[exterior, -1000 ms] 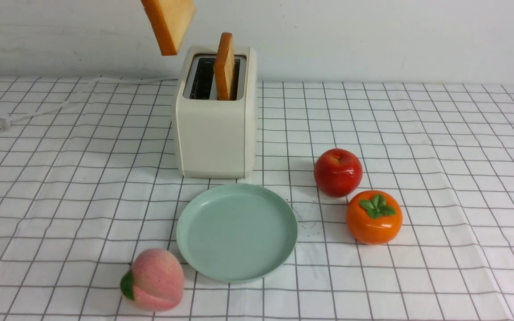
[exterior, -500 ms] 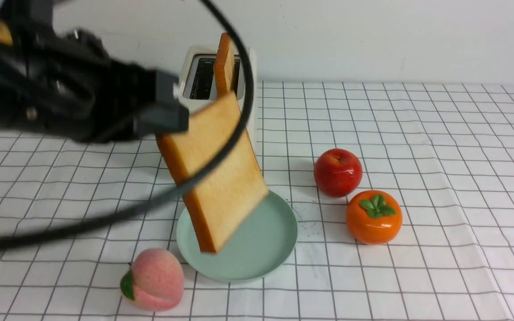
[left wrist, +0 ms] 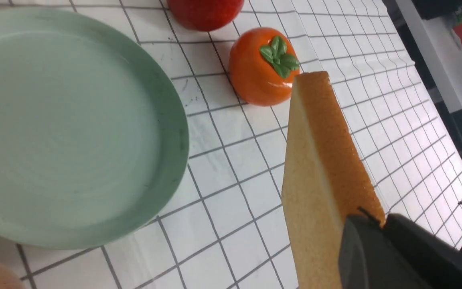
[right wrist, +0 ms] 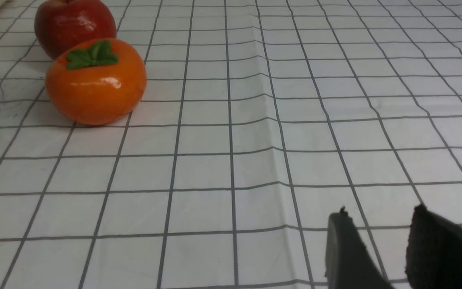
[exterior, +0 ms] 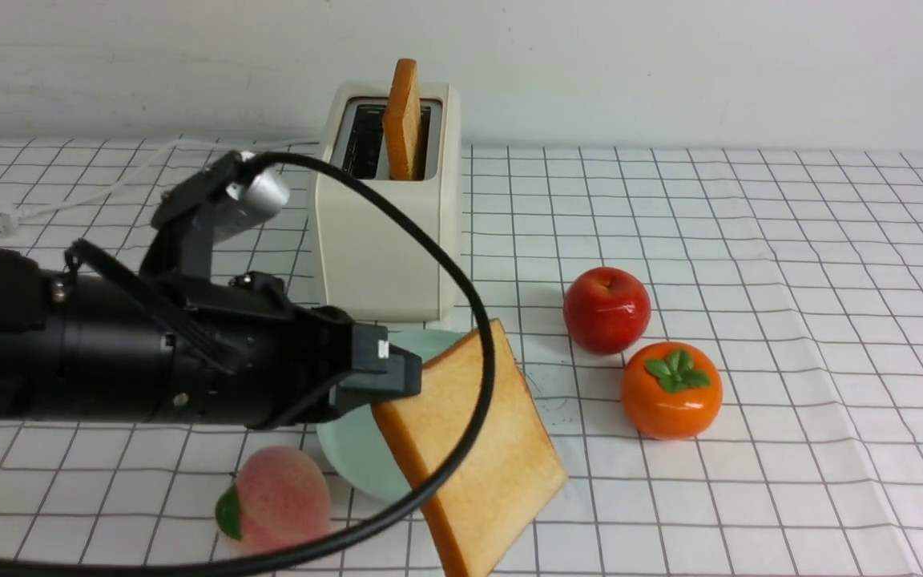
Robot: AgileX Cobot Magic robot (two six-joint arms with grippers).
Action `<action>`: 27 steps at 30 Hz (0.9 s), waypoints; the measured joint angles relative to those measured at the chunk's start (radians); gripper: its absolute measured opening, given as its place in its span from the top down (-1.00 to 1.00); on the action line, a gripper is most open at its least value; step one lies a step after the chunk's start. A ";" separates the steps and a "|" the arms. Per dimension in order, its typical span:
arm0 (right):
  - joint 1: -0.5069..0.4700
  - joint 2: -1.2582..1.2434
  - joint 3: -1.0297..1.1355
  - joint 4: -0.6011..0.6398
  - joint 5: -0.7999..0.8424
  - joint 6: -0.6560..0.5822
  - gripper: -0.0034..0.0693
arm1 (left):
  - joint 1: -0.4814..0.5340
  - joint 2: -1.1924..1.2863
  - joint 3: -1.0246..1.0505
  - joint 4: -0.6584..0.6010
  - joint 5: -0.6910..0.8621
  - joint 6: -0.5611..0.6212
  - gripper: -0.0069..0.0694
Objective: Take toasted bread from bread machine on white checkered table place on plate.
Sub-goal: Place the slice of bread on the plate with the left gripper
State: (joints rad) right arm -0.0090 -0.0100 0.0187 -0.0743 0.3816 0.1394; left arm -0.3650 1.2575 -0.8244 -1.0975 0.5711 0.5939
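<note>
Shows an orange persimmon (right wrist: pixel 96 82) in the upper left of the frame, a red apple (right wrist: pixel 74 24) just behind it at the top edge. Shows the right gripper (right wrist: pixel 380 210) at lower right, jaws parted over the white checkered table (right wrist: pixel 255 140), nothing between.

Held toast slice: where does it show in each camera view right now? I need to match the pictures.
Front view: held toast slice low centre, tilted, overlapping the plate, gripped by the left fingers.
Left wrist view: slice seen edge-on, rising from the fingers toward the persimmon, beside the plate.
Right wrist view: not in it.
Shared landmark: the persimmon, visible in all three.
</note>
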 joint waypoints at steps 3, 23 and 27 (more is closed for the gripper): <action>0.000 0.000 0.000 0.000 0.000 0.000 0.25 | 0.000 0.066 0.000 -0.030 -0.018 0.058 0.77; 0.000 0.000 0.000 0.000 0.000 0.000 0.25 | 0.000 0.219 0.000 -0.298 -0.298 0.309 0.77; 0.000 0.000 0.000 -0.001 0.000 0.000 0.25 | 0.000 0.220 0.000 -0.439 -0.310 0.456 0.77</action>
State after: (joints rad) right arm -0.0090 -0.0100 0.0187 -0.0753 0.3816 0.1394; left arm -0.3650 1.4771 -0.8244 -1.5365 0.2614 1.0501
